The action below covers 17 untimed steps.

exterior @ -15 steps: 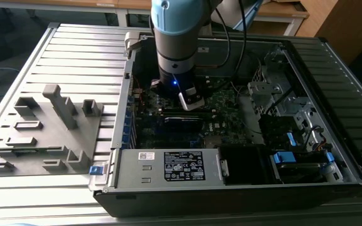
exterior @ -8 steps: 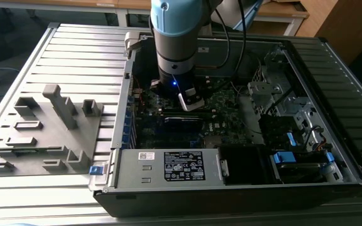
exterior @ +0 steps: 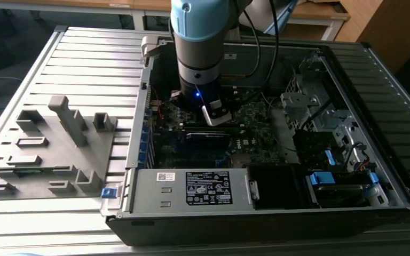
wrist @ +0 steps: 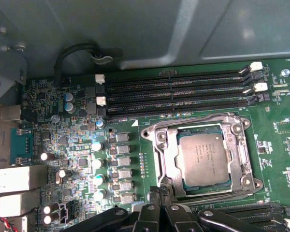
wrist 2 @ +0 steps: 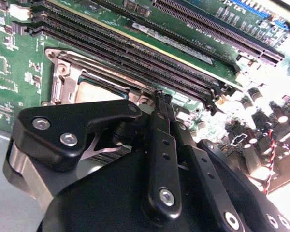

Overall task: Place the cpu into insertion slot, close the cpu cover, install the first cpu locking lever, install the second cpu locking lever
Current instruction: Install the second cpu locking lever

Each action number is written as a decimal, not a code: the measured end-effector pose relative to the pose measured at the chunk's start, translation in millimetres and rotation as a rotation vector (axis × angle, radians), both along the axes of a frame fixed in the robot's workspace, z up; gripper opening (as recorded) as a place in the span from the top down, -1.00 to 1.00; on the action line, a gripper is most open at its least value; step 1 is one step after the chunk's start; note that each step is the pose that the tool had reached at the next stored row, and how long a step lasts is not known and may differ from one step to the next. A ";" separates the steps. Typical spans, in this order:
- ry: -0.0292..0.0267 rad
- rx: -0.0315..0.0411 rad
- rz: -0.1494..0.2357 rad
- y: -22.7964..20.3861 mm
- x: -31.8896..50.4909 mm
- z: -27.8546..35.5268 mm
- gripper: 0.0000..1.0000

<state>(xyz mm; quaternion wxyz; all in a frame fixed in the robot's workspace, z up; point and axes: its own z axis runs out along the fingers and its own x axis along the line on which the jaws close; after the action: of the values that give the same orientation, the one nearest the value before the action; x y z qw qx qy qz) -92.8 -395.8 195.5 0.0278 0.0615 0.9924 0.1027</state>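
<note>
The cpu [wrist: 203, 158] lies flat in its socket on the green motherboard, its dull silver top facing up, and its edge also shows in the second wrist view [wrist 2: 94, 88]. The cpu cover [wrist: 163, 150], a silver metal frame, lies down around the chip, its corner seen at the cover [wrist 2: 63, 79]. My gripper [wrist: 159, 192] is shut, the black fingertips pressed together with nothing seen between them, right at the socket's edge beside the cover. The same shut tips show in the second wrist view as my gripper [wrist 2: 160, 95]. In the exterior view my gripper [exterior: 218, 118] reaches down into the open computer case. I cannot make out the locking levers.
Black memory slots [wrist: 179, 92] run along one side of the socket. Capacitors [wrist: 97, 164] stand close by on the board. A power supply box [exterior: 205, 189] with a white label fills the case's front. A grey fixture tray [exterior: 48, 149] lies on the exterior view's left; a drive cage [exterior: 319, 106] on its right.
</note>
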 end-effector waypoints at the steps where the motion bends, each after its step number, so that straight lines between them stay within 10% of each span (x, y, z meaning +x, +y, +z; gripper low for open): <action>1: 0.0000 0.0001 0.000 0.0 0.0 0.0 0.79; 17: 0.0000 0.0034 0.000 -0.9 -1.7 -0.5 0.79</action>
<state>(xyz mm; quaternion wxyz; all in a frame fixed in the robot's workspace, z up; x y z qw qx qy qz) -94.5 -396.7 195.0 0.0277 0.0616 0.9922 0.1044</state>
